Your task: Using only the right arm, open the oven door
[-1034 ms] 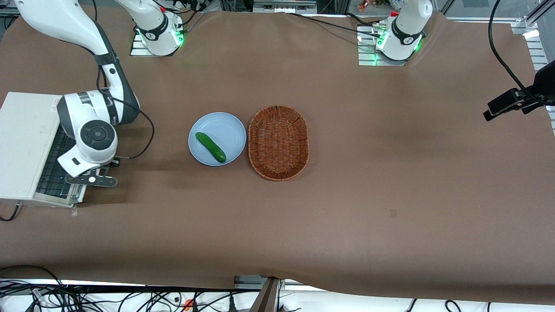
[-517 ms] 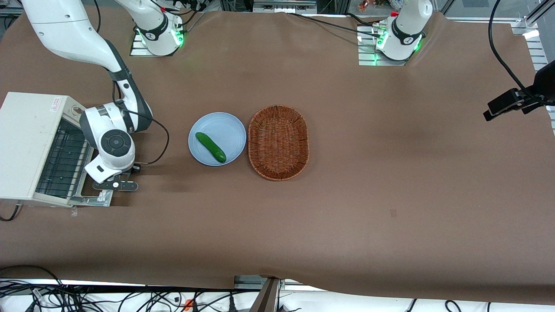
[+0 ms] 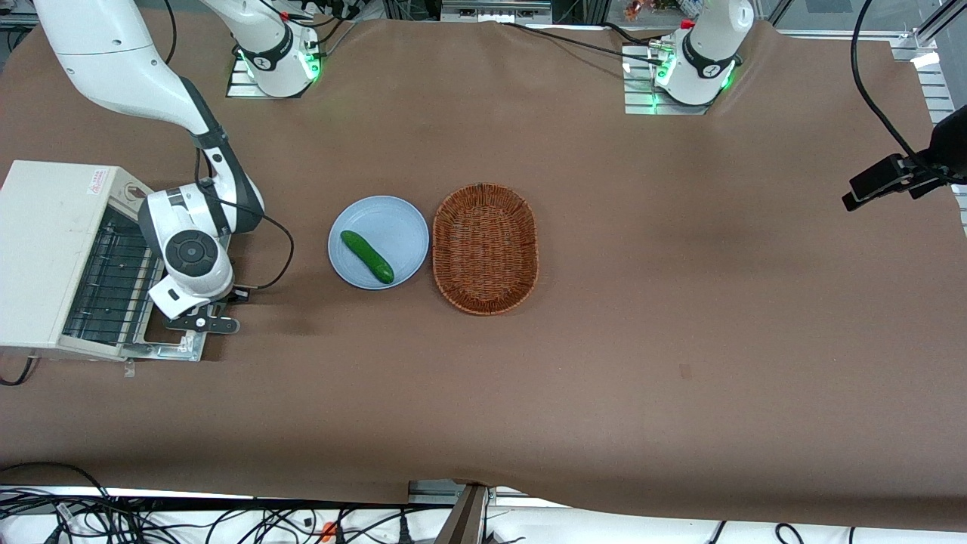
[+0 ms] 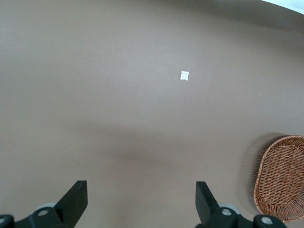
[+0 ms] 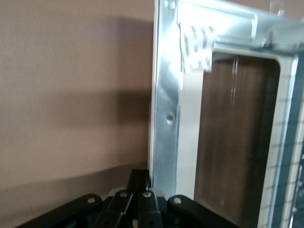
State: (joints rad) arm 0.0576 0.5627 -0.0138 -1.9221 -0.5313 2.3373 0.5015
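Observation:
The white toaster oven point(image 3: 45, 249) stands at the working arm's end of the table. Its oven door point(image 3: 180, 349) lies folded down almost flat on the brown cloth, mostly hidden under the right arm point(image 3: 189, 242). In the right wrist view the door's silver frame point(image 5: 164, 95) surrounds glass point(image 5: 232, 133) with the cloth showing through. My gripper point(image 3: 199, 323) hovers over the door's outer edge. Its black fingers point(image 5: 140, 178) are pressed together beside the frame, with nothing between them. The wire rack point(image 3: 106, 283) shows inside the oven.
A blue plate point(image 3: 393, 219) holding a green cucumber point(image 3: 367, 257) sits beside the arm, toward the table's middle. A brown wicker basket point(image 3: 485, 248) lies beside the plate. A black cable point(image 3: 276, 257) loops from the wrist.
The right arm drew away from the oven toward the table's middle, and the door swung down from partly open to nearly flat. Over the last half second it barely moved.

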